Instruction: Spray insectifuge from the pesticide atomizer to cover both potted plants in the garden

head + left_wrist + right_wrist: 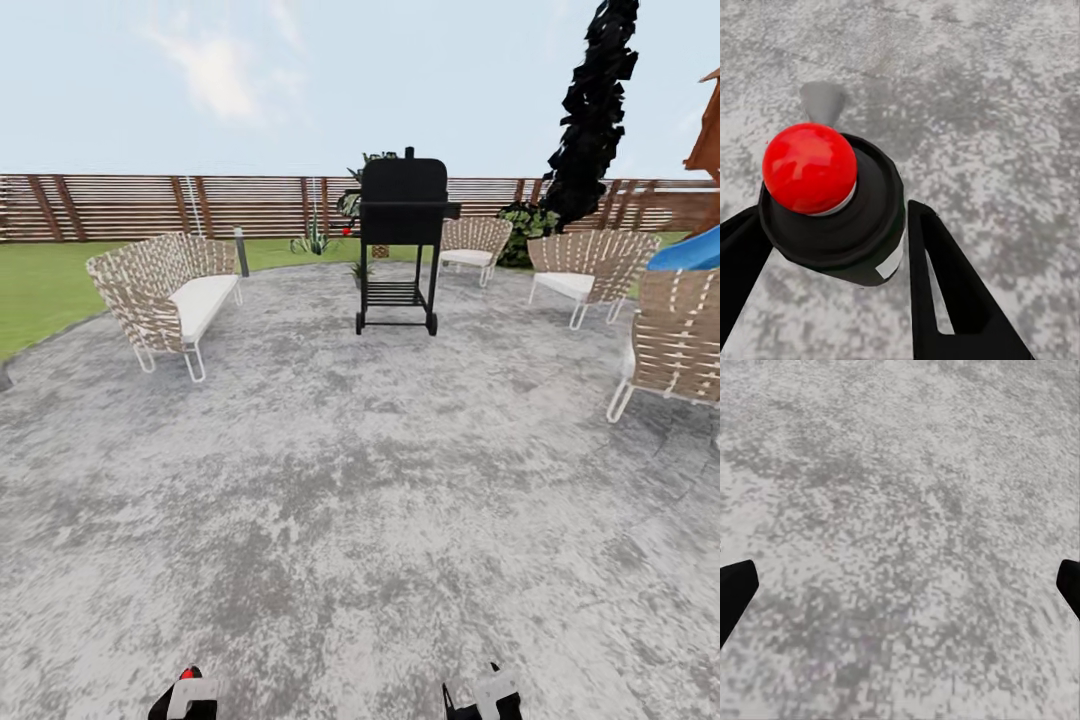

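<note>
Pesticide atomizer (832, 210), a dark round-bodied bottle showing a glossy red cap in the left wrist view, sits clamped between the black fingers of the left gripper (832, 247), low over the mottled grey stone paving (330, 500); the right gripper (900, 585) hangs with jaws wide and nothing between them. Pickup looks done; spraying both potted plants remains, and a spiky green rosette (313, 240) stands well off by the brown slat fence (120, 205), beyond the black wheeled grill (402, 240) and woven wicker sofa (165, 290).
</note>
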You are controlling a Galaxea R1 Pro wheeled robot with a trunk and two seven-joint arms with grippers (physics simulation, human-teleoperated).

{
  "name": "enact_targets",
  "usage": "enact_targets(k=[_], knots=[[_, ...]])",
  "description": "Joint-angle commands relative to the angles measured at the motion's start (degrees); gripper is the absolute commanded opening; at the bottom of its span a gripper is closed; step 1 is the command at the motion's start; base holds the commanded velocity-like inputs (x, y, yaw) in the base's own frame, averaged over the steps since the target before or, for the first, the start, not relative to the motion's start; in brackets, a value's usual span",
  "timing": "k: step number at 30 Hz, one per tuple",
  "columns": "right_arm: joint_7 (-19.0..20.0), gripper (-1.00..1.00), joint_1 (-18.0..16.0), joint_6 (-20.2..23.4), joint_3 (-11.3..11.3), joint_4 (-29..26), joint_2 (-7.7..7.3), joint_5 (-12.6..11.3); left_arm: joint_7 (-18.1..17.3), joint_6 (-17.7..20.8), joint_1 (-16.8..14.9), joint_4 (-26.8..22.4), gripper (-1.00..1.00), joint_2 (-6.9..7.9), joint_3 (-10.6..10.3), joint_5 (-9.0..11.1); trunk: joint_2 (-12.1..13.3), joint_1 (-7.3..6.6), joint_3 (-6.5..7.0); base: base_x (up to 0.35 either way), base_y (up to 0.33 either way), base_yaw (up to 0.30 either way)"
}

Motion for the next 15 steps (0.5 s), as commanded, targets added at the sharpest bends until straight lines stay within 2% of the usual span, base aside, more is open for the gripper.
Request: enact_targets(k=[1, 6, 15], knots=[[-0.60, 1.00, -0.03, -0.02, 0.46, 0.05, -0.01, 0.19, 0.31, -0.16, -0.04, 0.00, -1.00, 0.02, -0.50, 0.33, -0.02, 0.02, -0.07, 0.339, 0.000, 0.266], [-0.58, 1.00, -0.03, -0.02, 0.46, 0.05, -0.01, 0.19, 0.31, -0.16, -0.04, 0.05, -1.00, 0.02, -0.50, 0.33, -0.02, 0.02, -0.16, 0.339, 0.000, 0.241], [-0.49, 1.00, -0.03, -0.02, 0.46, 0.05, -0.10, 0.19, 0.31, -0.16, -0.04, 0.02, -1.00, 0.02, -0.50, 0.33, -0.02, 0.02, -0.18, 0.339, 0.000, 0.021]])
